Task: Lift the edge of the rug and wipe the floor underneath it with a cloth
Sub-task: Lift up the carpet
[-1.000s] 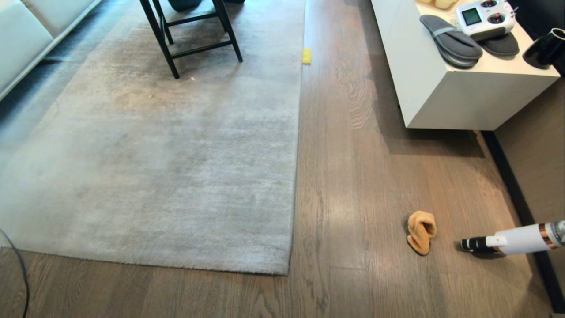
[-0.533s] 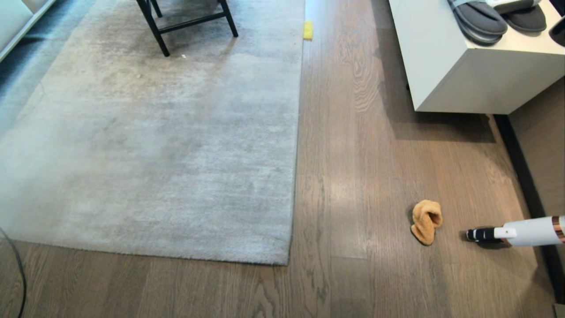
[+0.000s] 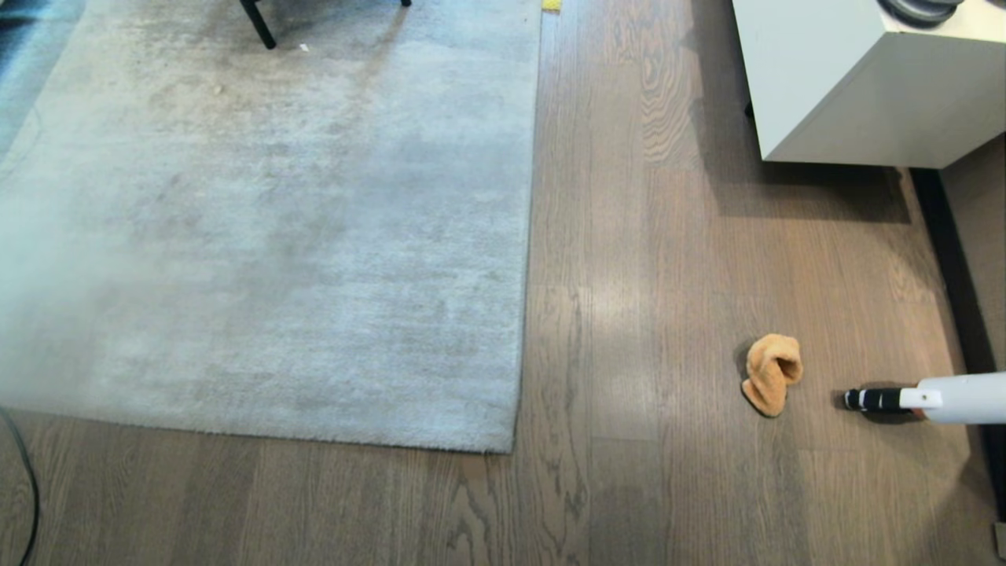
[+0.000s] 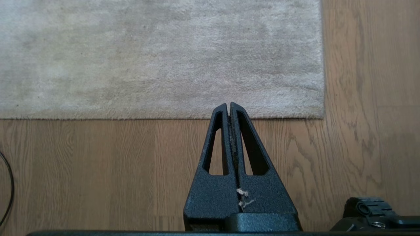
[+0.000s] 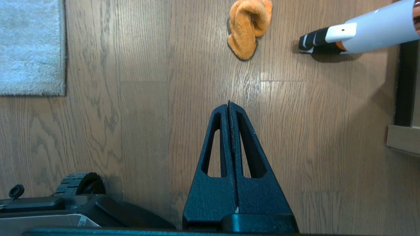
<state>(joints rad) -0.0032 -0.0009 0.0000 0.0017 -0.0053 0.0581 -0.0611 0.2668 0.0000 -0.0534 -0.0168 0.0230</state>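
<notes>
Cloth (image 5: pixel 249 28): crumpled on the floor (image 5: pixel 147 131), ahead of the right tool (image 5: pixel 228 104), apart.
Right tool: closed, empty.
Left tool (image 4: pixel 228 105): closed, empty, at the rug edge (image 4: pixel 164 114).

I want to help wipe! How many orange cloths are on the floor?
1. The cloth lies crumpled on the bare floor, right of the rug edge, beside the white wand. Others may lie outside the view.

Pale grey rug (image 3: pixel 275 236) – grey-brown wood-grain floor (image 3: pixel 629 487) – orange cloth (image 3: pixel 772 371), white cabinet (image 3: pixel 857 94)
</notes>
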